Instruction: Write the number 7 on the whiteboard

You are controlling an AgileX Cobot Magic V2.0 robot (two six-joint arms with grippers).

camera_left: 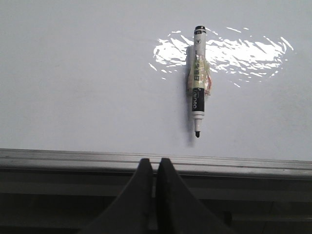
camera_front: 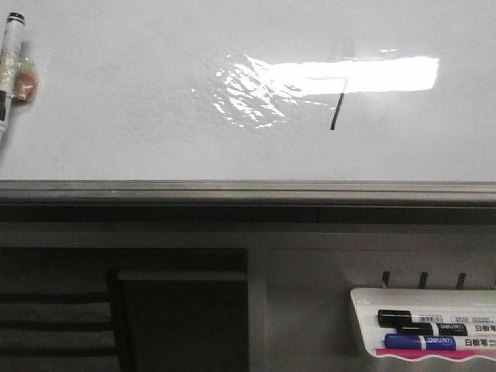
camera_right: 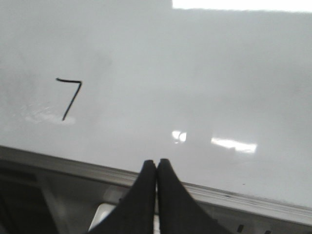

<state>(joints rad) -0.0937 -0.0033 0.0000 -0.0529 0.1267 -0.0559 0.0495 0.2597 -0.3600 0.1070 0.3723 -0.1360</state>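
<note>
The number 7 (camera_front: 335, 99) stands on the whiteboard (camera_front: 139, 116), partly inside the bright glare patch (camera_front: 364, 74); its top stroke is faint in the front view but dark and clear in the right wrist view. Only the left wrist view shows whole the marker (camera_left: 198, 82) stuck on the board, far from the 7, tip down. Below the board's grey edge, a white tray (camera_front: 422, 329) holds two black markers (camera_front: 407, 317) and a blue marker (camera_front: 418, 342), with Chinese labels too small to read. The left gripper (camera_left: 155, 168) and right gripper (camera_right: 156, 168) both have jaws pressed together, holding nothing.

1 whiteboard (camera_front: 116, 116), 1 number 7 (camera_front: 336, 101), 1 taped marker (camera_left: 198, 80), 1 tray (camera_front: 364, 322) holding 3 markers (camera_front: 418, 331), 3 hooks (camera_front: 423, 279)
</note>
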